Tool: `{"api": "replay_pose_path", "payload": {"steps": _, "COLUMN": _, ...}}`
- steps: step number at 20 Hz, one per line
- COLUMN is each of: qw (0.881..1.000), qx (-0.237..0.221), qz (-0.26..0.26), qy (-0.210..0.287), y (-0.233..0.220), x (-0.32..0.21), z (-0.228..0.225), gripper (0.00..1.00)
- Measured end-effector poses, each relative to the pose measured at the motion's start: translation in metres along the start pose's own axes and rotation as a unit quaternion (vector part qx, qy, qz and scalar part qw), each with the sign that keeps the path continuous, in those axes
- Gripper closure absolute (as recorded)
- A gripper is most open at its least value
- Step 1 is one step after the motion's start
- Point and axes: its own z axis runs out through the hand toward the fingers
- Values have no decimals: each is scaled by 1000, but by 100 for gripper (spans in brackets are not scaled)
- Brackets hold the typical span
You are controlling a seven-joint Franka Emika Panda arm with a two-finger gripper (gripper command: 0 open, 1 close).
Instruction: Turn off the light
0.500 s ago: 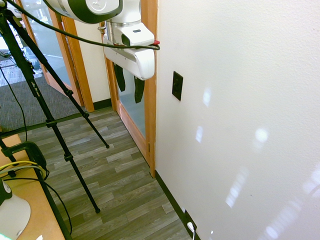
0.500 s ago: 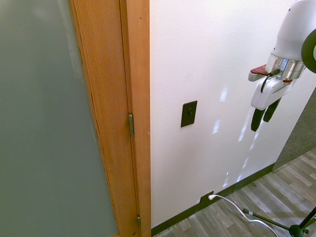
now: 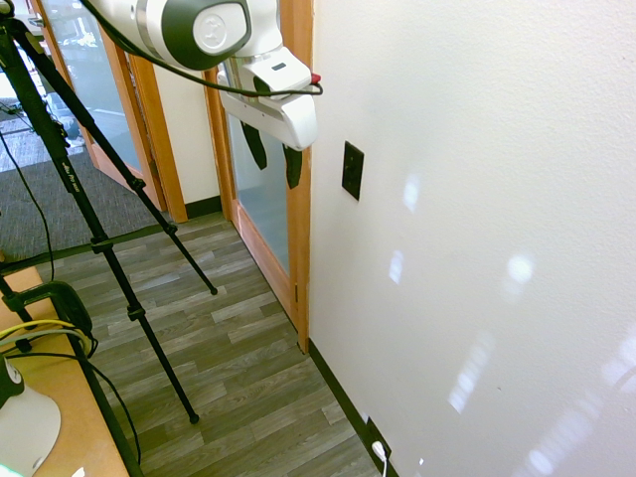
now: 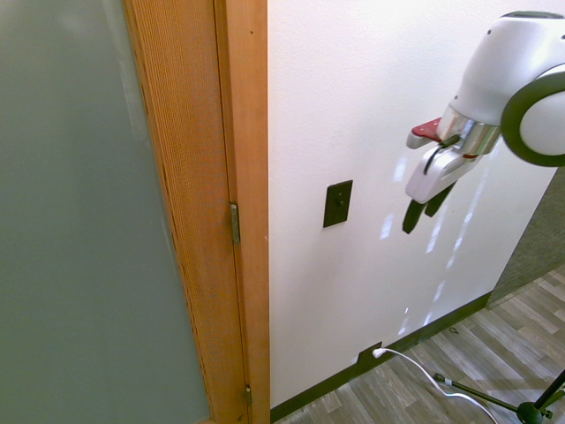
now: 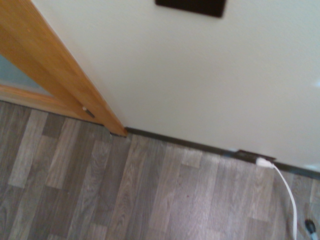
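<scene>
So my gripper (image 3: 274,157) is hanging in the air next to the wall, pointing mostly down, with my two black fingers (image 3: 292,167) spread apart and nothing between them. They're stubby, matte, tapered things under a glossy white plastic hand.

The light switch (image 3: 352,170) is a small dark rectangular plate, standing upright on the white wall (image 3: 477,149), just past the wooden door frame (image 3: 297,229). In the second exterior view the switch (image 4: 337,203) sits between the frame and my gripper (image 4: 423,208), and I'm near it but not touching. It looks flat and smooth with a little toggle in the middle, though I can't tell which way the toggle is flipped.

The wall has a fine, slightly bumpy paint texture with soft patches of light on it. The door frame is warm orange wood with visible straight grain, a small metal hinge (image 4: 235,223) on its edge, and frosted glass (image 4: 79,221) beside it.

Down low there's a dark baseboard (image 4: 415,336), and a dark outlet plate (image 5: 255,155) with a white plug (image 5: 264,162) and a thin white cord (image 4: 424,371) trailing over the floor (image 3: 238,358). The floor is grey wood-look planks in staggered strips. My wrist view catches just the bottom edge of the switch (image 5: 191,7), blurry, with the planks and the frame's foot in view too.
</scene>
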Motion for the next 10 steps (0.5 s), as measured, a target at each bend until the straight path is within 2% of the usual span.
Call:
{"api": "replay_pose_path", "payload": {"steps": 6, "qw": 998, "qx": 44, "qz": 25, "qy": 30, "y": -49, "x": 35, "z": 36, "gripper": 0}}
{"api": "replay_pose_path", "payload": {"steps": 7, "qw": 998, "qx": 48, "qz": 33, "qy": 35, "y": -54, "x": 40, "z": 39, "gripper": 100}}
{"api": "replay_pose_path", "payload": {"steps": 10, "qw": 995, "qx": 57, "qz": 62, "qy": 48, "y": -66, "x": 53, "z": 44, "gripper": 100}}
